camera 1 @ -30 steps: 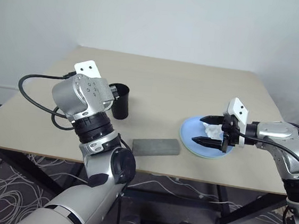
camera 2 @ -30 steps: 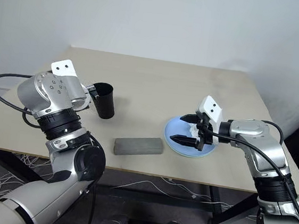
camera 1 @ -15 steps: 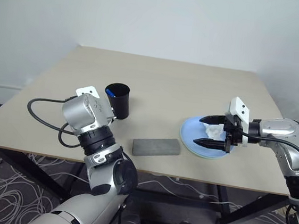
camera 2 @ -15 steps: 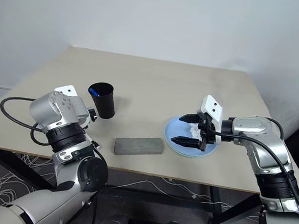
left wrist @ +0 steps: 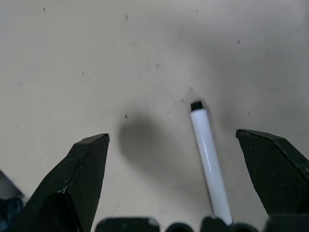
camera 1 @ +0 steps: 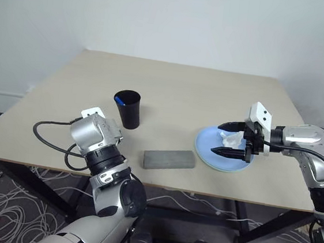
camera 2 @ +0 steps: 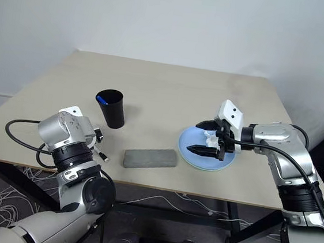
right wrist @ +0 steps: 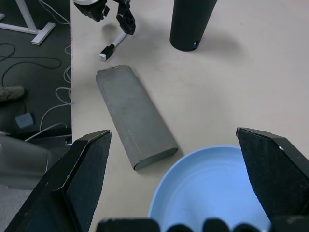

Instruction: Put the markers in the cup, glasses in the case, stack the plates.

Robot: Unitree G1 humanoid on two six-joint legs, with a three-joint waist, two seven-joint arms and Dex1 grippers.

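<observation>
Black-capped marker (left wrist: 208, 157) between wide-open left pincer (left wrist: 186, 181)

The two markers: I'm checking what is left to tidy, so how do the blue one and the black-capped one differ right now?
The blue marker already stands inside the black cup, with just its blue end showing at the rim; the black-capped marker lies flat on the table. The black-capped one sits between the fingers of the open left gripper, while nothing is near the blue one. Their shared look cannot be judged, since the cup hides most of the blue marker.
</observation>
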